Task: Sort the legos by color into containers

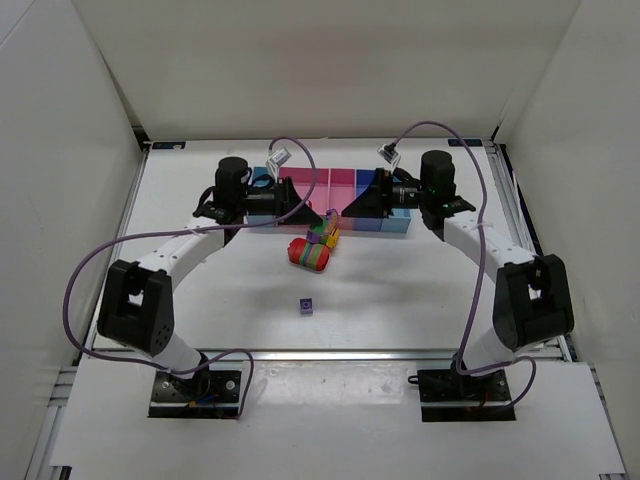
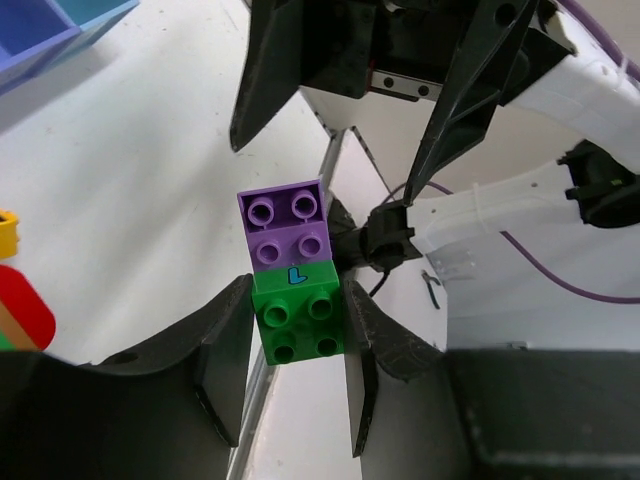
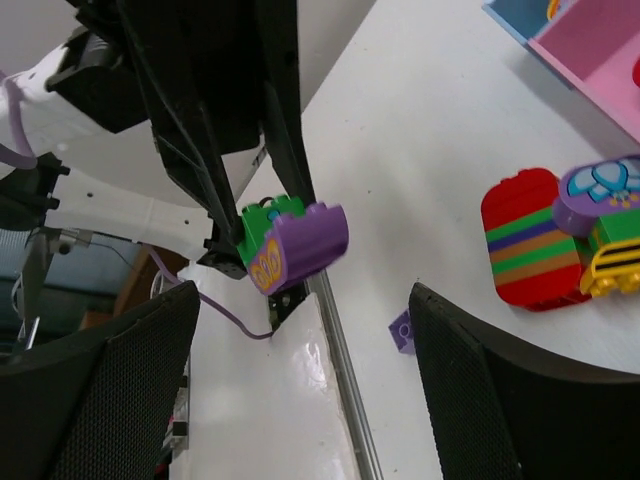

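Observation:
My left gripper (image 2: 297, 300) is shut on a green lego (image 2: 297, 320) with a purple lego (image 2: 285, 228) stuck to its far end. It holds this chunk (image 1: 327, 214) in the air just in front of the containers (image 1: 340, 185). My right gripper (image 3: 305, 310) is open and faces it tip to tip. The rounded purple lego (image 3: 300, 245) hangs just beyond its fingers (image 3: 100, 390), touching neither. A chunk of red, green, purple and yellow legos (image 1: 312, 250) lies on the table below. One small purple lego (image 1: 305, 306) lies alone nearer the arms.
The row of bins runs along the far side of the table, pink bins (image 3: 600, 50) in the middle and blue ones (image 2: 40, 40) at the ends. The striped red chunk (image 3: 530, 240) lies below and slightly left of the right gripper's fingers. White walls enclose the table.

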You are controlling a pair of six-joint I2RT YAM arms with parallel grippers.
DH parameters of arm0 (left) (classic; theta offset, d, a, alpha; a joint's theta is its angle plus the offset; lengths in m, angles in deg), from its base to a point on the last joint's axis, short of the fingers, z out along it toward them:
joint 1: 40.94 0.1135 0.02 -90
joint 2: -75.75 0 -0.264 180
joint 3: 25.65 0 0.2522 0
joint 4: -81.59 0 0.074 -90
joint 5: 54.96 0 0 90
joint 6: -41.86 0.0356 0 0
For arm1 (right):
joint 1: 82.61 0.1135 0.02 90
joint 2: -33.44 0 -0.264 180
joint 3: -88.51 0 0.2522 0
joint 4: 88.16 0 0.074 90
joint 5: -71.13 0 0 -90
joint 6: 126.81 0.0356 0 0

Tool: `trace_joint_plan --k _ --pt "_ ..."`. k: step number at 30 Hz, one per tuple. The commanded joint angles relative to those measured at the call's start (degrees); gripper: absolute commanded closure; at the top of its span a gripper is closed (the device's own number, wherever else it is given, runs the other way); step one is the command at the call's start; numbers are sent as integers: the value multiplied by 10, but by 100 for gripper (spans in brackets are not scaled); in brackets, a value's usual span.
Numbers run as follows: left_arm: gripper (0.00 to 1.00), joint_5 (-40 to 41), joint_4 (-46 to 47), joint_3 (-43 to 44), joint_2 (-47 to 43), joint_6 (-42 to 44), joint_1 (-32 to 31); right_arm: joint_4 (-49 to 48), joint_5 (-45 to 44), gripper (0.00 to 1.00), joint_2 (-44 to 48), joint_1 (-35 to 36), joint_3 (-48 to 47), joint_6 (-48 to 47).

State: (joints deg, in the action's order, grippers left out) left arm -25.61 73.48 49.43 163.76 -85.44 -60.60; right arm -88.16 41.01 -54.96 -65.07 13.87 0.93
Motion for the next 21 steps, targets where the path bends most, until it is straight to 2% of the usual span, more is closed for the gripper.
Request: trace_joint_plan --k 1,8,17,21 --pt "90 -54 78 6 14 -49 0 -70 30 12 -20 8 -40 38" --pt "90 -88 174 30 44 -145 1 -72 32 13 -38 19 -64 24" --pt "90 -83 205 60 60 -161 1 -60 31 19 -46 28 -68 14" --pt "90 -82 206 64 66 -161 1 -65 31 28 -48 33 -74 16"
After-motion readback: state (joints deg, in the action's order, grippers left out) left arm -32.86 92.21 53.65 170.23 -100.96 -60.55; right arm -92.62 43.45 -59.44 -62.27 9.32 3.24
